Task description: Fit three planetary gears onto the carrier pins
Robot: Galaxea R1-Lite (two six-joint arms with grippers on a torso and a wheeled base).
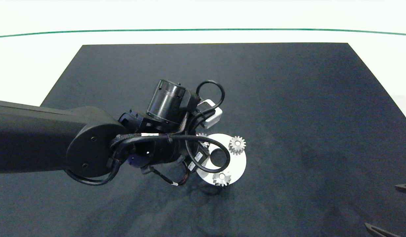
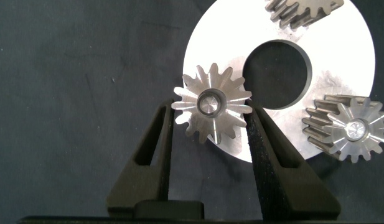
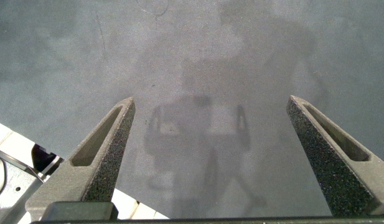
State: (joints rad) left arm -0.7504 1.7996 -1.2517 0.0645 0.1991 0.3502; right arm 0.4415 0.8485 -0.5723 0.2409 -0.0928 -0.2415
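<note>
On the dark mat [image 1: 288, 98] that covers the tabletop [image 1: 31, 65] lies the white disc [image 1: 239, 163] with its large centre hole, and all three planetary gears sit on it around that hole. The left tool [image 2: 211, 127] hangs directly over the disc's edge nearest the left arm [image 1: 41, 141], its two fingers [image 2: 269, 155] narrowed onto one gear [image 2: 211, 104], a pad pressed against the teeth on each side; the end of a carrier pin [image 2: 210, 103] shows inside that gear's bore. A second gear [image 2: 350, 127] stands on the disc across the hole from the held one, its bore likewise filled. The third gear [image 2: 304, 11] sits at the disc's far rim, only partly in the wrist view. The right tool [image 3: 210, 118] is parked well away from the disc, near the mat's corner, spread wide with nothing between its fingers.
</note>
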